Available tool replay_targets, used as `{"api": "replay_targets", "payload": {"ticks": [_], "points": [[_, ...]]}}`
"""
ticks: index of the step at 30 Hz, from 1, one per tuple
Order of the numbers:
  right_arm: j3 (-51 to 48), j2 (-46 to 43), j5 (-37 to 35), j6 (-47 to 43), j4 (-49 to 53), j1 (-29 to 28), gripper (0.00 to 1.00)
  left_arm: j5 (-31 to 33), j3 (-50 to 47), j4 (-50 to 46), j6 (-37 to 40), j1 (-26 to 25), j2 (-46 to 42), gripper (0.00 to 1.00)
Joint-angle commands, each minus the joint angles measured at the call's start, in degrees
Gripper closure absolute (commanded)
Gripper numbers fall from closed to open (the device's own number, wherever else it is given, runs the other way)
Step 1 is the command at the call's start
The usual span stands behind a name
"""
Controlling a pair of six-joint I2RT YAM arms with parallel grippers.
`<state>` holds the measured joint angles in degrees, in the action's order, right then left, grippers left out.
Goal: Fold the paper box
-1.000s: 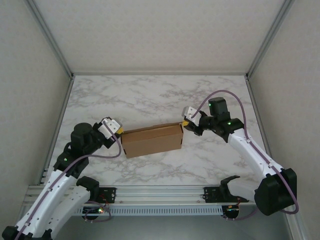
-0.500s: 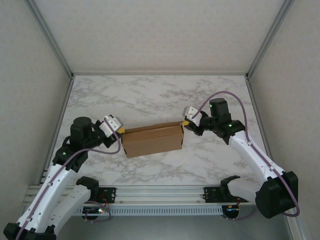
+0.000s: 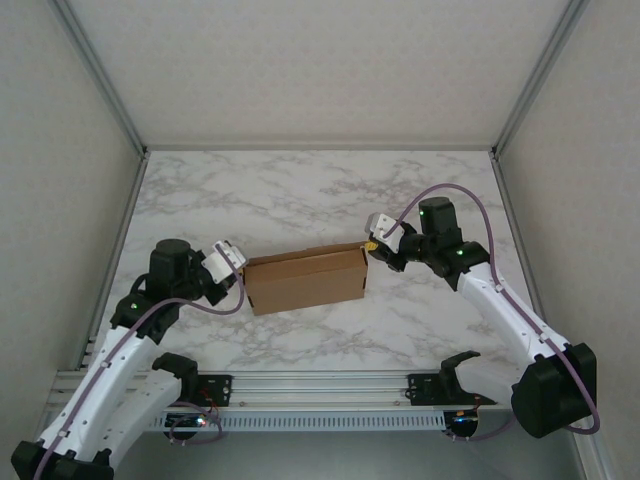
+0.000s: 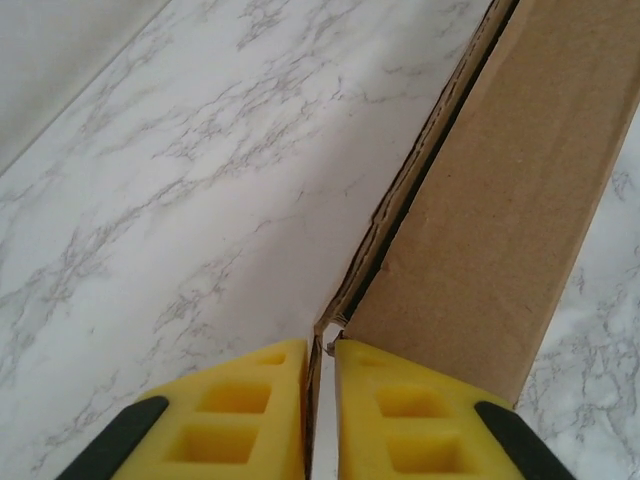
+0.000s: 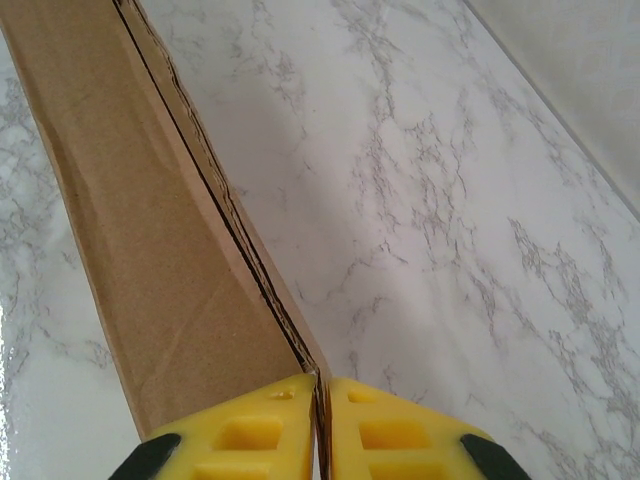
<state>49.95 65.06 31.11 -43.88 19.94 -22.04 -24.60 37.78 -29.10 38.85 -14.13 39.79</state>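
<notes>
Between the 2 pincers, the paper box (image 3: 305, 280) is held lengthwise above the desk (image 3: 300, 190); its ends are pinched by the closed left pincer (image 3: 241, 264) and right pincer (image 3: 372, 243), equally near.

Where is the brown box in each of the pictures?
Top external: the paper box lies in the middle of the picture, long side across.
Left wrist: it runs from bottom centre up to the top right corner.
Right wrist: it runs from bottom centre up to the top left corner.
Shared landmark: the marble table under the box in all three.
</notes>
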Motion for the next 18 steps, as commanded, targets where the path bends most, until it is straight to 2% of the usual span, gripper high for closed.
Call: {"api": "replay_targets", "payload": {"ticks": [1,7,11,14,18], "points": [[-0.6,-1.0,-0.3,0.4,-0.5,-0.5,0.89,0.3,1.4,0.6,-0.1,0.5,0.6,0.89],[-0.5,-1.0,-0.4,0.9,0.1,-0.8,0.89,0.7,0.7,3.1,-2.1,0.4,1.0,1.00],[1.4,-0.3,-0.2,2.1,2.3,-1.5,0.96,-0.2,1.4,5.4,-6.6,0.3,0.1,1.00],[2.5,0.0,-0.7,6.0,2.3,-1.9,0.97,-2.0,0.8,8.5,-12.1,0.4,-0.8,1.00],[3.2,0.8,-1.5,9.5,2.6,-2.4,0.99,-0.3,-1.9,13.6,-20.1,0.3,-1.9,1.00]]}}
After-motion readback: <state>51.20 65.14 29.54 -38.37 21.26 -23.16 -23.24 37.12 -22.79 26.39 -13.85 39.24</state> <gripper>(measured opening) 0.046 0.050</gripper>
